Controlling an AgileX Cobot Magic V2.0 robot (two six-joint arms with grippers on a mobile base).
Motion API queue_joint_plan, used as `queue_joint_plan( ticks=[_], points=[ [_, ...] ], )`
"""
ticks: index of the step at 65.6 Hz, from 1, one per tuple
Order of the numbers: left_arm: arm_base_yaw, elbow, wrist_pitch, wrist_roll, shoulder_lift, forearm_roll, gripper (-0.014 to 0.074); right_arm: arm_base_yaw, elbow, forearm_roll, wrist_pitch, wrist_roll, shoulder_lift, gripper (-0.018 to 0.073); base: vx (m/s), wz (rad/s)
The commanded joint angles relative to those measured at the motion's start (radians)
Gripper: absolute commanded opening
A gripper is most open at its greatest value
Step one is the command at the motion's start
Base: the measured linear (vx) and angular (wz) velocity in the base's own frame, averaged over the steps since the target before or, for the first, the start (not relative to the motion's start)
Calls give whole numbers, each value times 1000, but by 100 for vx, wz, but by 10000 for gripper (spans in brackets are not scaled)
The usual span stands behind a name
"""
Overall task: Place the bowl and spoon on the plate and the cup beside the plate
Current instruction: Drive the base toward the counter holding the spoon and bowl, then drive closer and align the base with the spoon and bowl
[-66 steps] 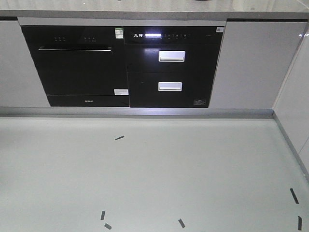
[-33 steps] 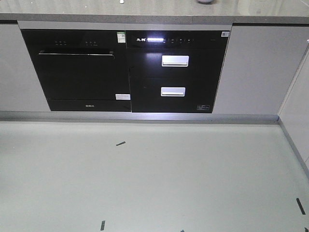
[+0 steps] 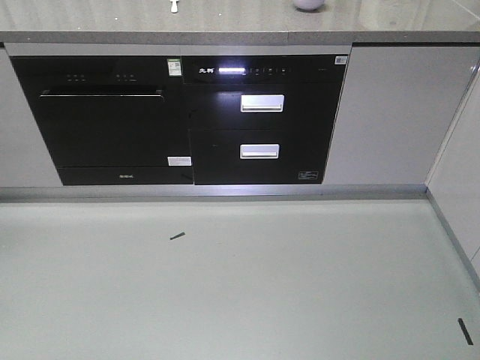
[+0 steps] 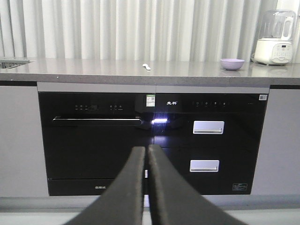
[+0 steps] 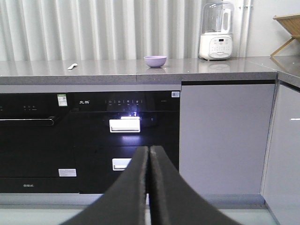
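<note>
Along the far wall runs a grey stone countertop [image 4: 84, 70], backed by white pleated curtains [image 4: 93, 28]. On it, from left to right, lies the spoon [image 4: 147, 66], small and pale. Well apart to its right sits the bowl [image 4: 232, 63], lavender and upright. Near the bowl is a white blender-like appliance [image 4: 274, 37] with a clear jug, and at the far right corner a wooden rack [image 5: 287, 28] edges into the right wrist view.

Under the counter, a black built-in appliance [image 3: 105, 120] with a long bar handle sits on the left. Just beside it is a black two-drawer unit [image 3: 262, 120] with silver handles and a lit display strip, then plain grey cabinet doors [image 3: 386, 112]. The floor [image 3: 262, 285] is pale grey with a few short black tape marks [image 3: 177, 236].

Both arms are held low and point level at the cabinets, well short of the counter. The left gripper [image 4: 146, 149] faces the seam between the two black units, its dark fingers pressed together with nothing between them. The right gripper [image 5: 149, 149] faces the drawer unit, its fingers likewise flat against each other and empty.
</note>
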Motion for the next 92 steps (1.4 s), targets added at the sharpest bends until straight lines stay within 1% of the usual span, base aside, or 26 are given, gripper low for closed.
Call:
queue_joint_plan(
  ticks=[1, 31, 92],
  points=[
    [0, -17, -77, -6, -15, -1, -6, 1, 8, -4, -71, -6, -6, -9, 14, -9],
    [0, -17, -77, -6, -15, -1, -6, 1, 8, -4, -72, -6, -6, -9, 16, -6],
    [0, -17, -77, -6, -15, -1, -6, 1, 8, -4, -71, -6, -6, -9, 14, 2]
  ],
)
